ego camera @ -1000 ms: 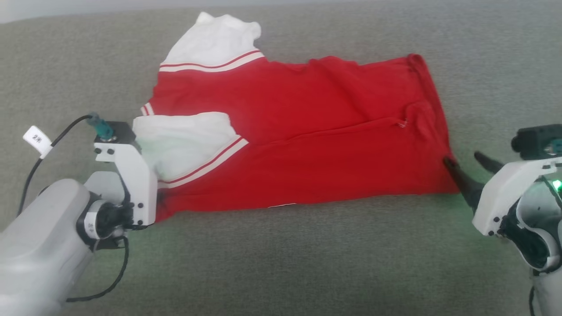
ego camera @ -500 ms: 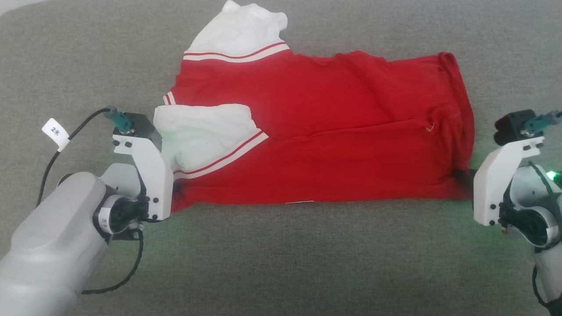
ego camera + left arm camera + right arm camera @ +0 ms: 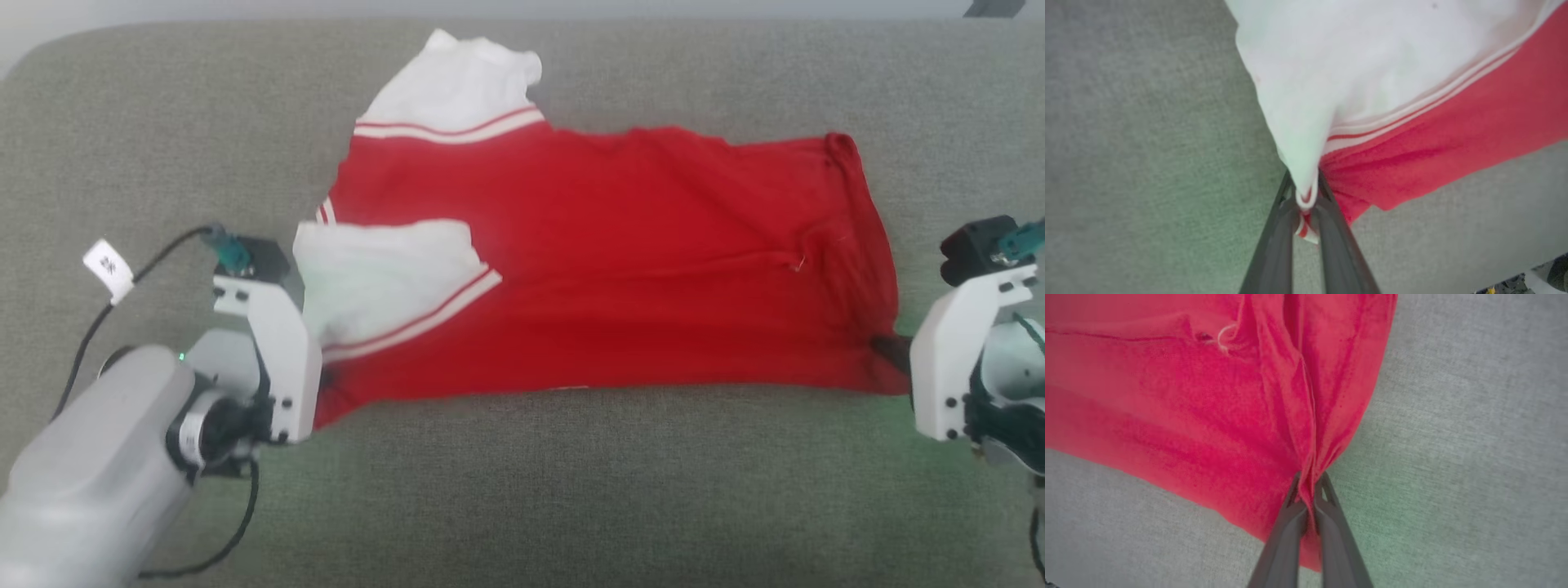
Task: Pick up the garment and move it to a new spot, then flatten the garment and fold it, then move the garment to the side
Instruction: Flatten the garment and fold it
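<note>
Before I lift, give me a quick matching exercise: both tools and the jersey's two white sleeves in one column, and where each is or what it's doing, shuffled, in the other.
Things
1. left tool
2. right tool
3. far sleeve
4. near sleeve

States
A. folded over onto the red body
B. shut on a plain red corner of the garment
C. spread on the grey surface, beyond the red body
D. shut on white cloth with striped trim

Pairs: 1-D, 2-B, 3-C, 4-A
</note>
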